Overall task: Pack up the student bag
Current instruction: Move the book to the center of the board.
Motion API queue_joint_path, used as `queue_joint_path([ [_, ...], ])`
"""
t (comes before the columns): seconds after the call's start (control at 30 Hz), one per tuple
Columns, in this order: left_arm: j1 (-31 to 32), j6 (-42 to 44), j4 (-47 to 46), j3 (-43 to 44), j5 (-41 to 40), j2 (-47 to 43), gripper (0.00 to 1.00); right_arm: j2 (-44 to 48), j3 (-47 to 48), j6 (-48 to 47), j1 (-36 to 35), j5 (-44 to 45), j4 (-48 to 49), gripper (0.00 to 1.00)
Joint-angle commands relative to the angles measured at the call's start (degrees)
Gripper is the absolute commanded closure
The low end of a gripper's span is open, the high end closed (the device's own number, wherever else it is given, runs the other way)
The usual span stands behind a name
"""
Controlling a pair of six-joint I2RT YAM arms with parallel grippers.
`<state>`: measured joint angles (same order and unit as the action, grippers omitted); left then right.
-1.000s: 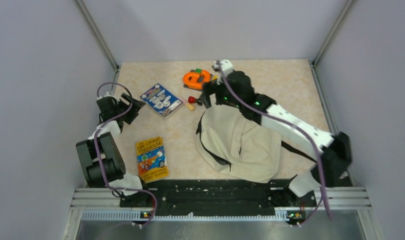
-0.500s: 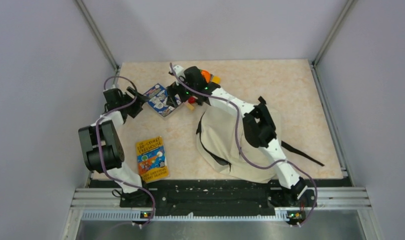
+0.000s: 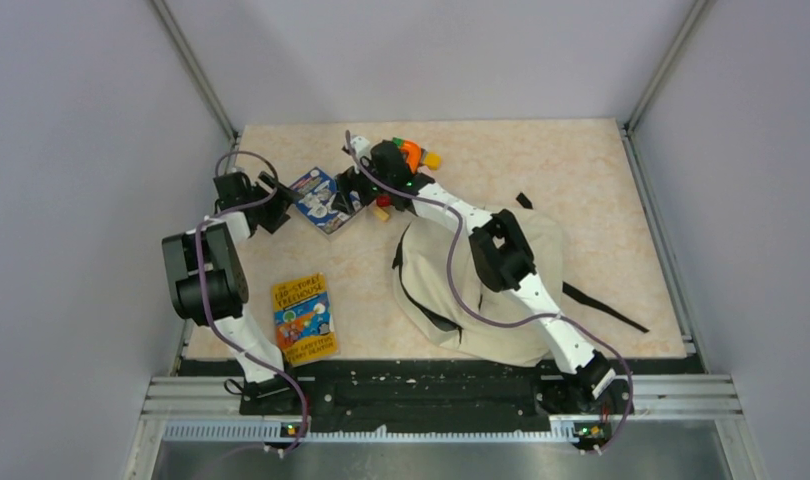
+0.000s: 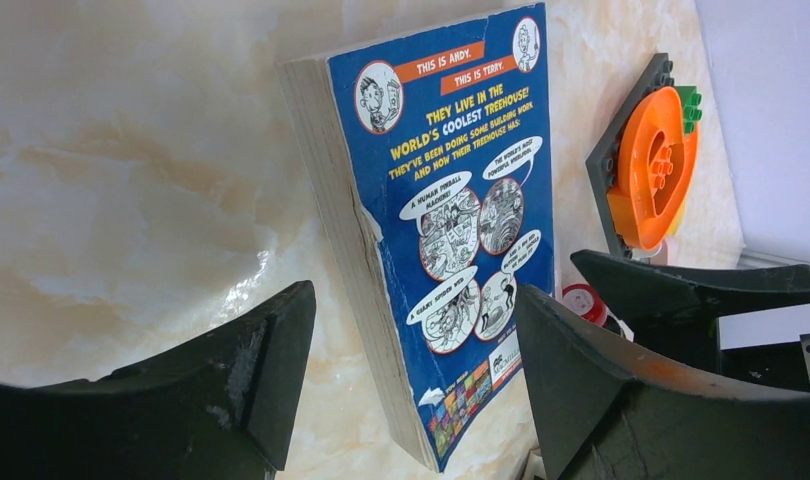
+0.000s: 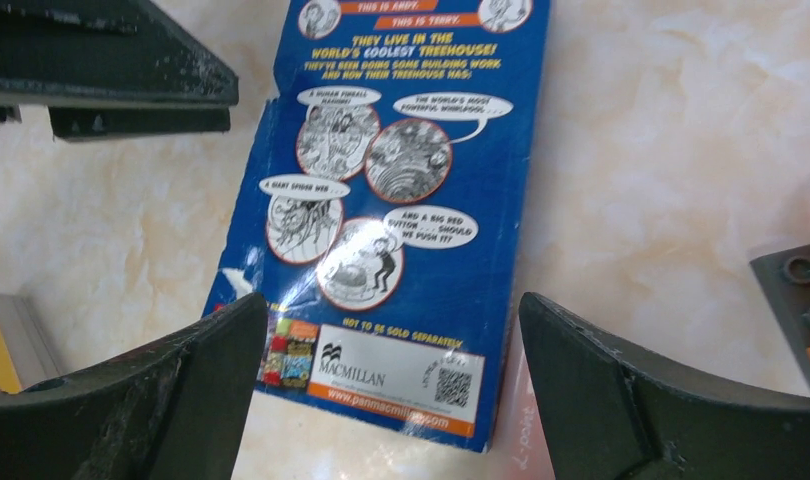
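Tabletop (image 3: 581, 170) of cream stone pattern with peach veining, smooth, faintly glossy under the wrist cameras. Walled on three sides by plain pale-grey panels, with aluminium posts (image 3: 196, 70) at both far corners and a slotted metal rail (image 3: 431, 430) along the near edge.

On the right half, toward the near edge: student bag (image 3: 431, 265), slumped flat, cream-beige, with a black strap (image 3: 601, 305) trailing toward the right edge and the right arm reaching across it.

Toward the far-left corner: blue paperback (image 3: 324, 200), flat on the surface, back cover up. Flanked from both ends:
- Left gripper (image 4: 413, 335) at the end nearer the left edge, fingers spread wide with the book's corner between them.
- Right gripper (image 5: 391, 320) at the opposite end, likewise splayed, straddling the barcode end.

Contact with the cover possibly none; hard to judge from either wrist view.

Just past the book toward the far edge: orange toy (image 4: 653, 160) on a dark base. Beside the right fingers: small red knob (image 4: 584, 300).

Toward the near-left corner: second paperback (image 3: 303, 317), yellow and orange cover, well apart from the rest.
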<state>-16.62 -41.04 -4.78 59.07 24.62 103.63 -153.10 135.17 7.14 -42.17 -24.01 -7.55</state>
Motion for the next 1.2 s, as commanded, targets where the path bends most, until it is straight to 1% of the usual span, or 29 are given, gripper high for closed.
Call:
queue_joint_path([
  [0.0,0.43,-0.78,-0.59,3.15,0.37,1.86,0.23,-3.07,4.8,2.48,1.24,1.41,4.76,0.06],
  [0.2,1.14,-1.36,-0.25,4.98,0.9,4.66,0.23,-5.98,6.23,4.02,1.48,-0.88,4.27,0.06],
  [0.47,2.99,0.45,2.85,7.89,0.78,7.14,0.23,-5.61,5.8,3.44,1.31,-13.69,3.57,0.15],
  [0.6,3.45,1.62,3.97,7.24,1.33,7.15,0.23,-4.05,3.85,2.01,1.17,-18.25,1.31,0.22],
  [0.77,5.71,3.74,6.32,5.18,1.39,5.45,0.27,2.14,-6.55,-0.58,0.72,-17.67,1.03,0.35],
  [0.8,6.39,4.0,6.35,4.26,1.33,4.8,0.28,3.72,-9.08,-1.01,0.67,-17.62,1.3,0.36],
  [0.9,9.04,4.66,6.39,0.87,0.59,1.4,0.3,9.78,-17.75,-1.62,0.31,-17.05,3.24,0.37],
  [1.0,11.7,4.66,5.8,-4.69,-0.46,-2.79,0.3,15.62,-26.29,-1.44,-0.15,-16.32,5.61,0.38],
  [1.1,14.04,4.06,5.31,-10.69,-2.48,-8.22,0.3,21.3,-35.48,2.42,-0.36,-11.42,7.9,0.39],
  [1.13,14.36,3.84,5.3,-12.58,-3.37,-10.1,0.3,22.97,-37.83,4.52,-0.37,-8.64,8.95,0.38],
  [1.17,14.34,3.76,5.3,-14.4,-4.17,-11.85,0.3,24.26,-39.64,6.25,-0.29,-6.33,9.33,0.36],
])
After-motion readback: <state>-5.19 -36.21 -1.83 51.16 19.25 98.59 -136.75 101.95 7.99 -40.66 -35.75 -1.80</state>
